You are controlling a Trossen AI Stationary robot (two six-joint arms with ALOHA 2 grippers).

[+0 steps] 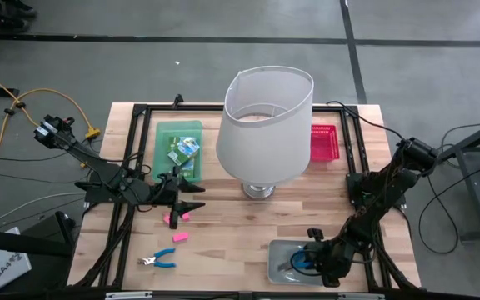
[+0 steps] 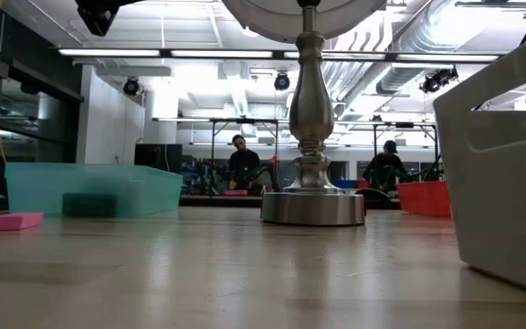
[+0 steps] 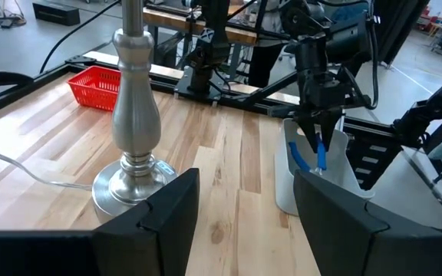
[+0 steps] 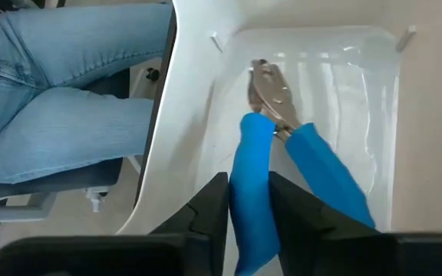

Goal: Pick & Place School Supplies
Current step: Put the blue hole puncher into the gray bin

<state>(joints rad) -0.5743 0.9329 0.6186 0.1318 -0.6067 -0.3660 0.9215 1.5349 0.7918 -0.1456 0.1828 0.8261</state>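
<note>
Two blue-handled pliers: one pair (image 4: 282, 165), with bare metal jaws and blue grips, clamped by one handle between the right gripper (image 4: 248, 203) fingers inside the clear grey tray (image 1: 277, 250); the other pair (image 1: 157, 260) flat on the table (image 1: 223, 217). Three pink erasers (image 1: 177, 227) beside the left gripper (image 1: 192, 198), fingers spread and holding nothing. Two printed boxes (image 1: 184, 153) in the green tray (image 1: 167, 132).

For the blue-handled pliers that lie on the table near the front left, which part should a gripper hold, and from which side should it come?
Grip the blue-handled pliers across both handles near the pivot, coming straight down from above. They lie flat on the bare wood, handles toward the right and metal jaws toward the left, so the handles are probably the widest and least slippery part. The left gripper is nearest and open, beside the pink erasers.
</note>
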